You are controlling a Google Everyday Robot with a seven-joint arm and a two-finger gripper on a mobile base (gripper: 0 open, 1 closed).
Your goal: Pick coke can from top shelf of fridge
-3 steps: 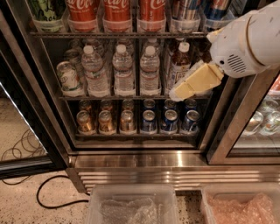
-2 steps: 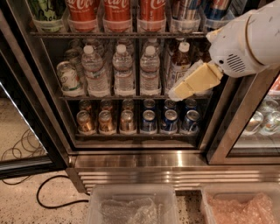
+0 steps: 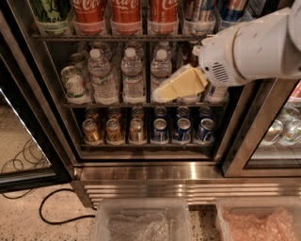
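Water bottles (image 3: 133, 77) stand behind the claw (image 3: 160, 94). Below sit gold-brown cans (image 3: 114, 131) and blue cans (image 3: 182, 131). A black cable (image 3: 56, 214) crosses the floor.

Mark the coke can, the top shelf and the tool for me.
coke can (image 3: 126, 12): camera view, red body of the middle one of three.
top shelf (image 3: 117, 37): camera view, front wire edge.
tool (image 3: 160, 94): camera view, tip, in front of the water-bottle rack (image 3: 113, 105).

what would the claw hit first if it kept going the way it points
Likely a water bottle on the middle rack; the claw hangs before that rack, pointing down-left, depth unclear.
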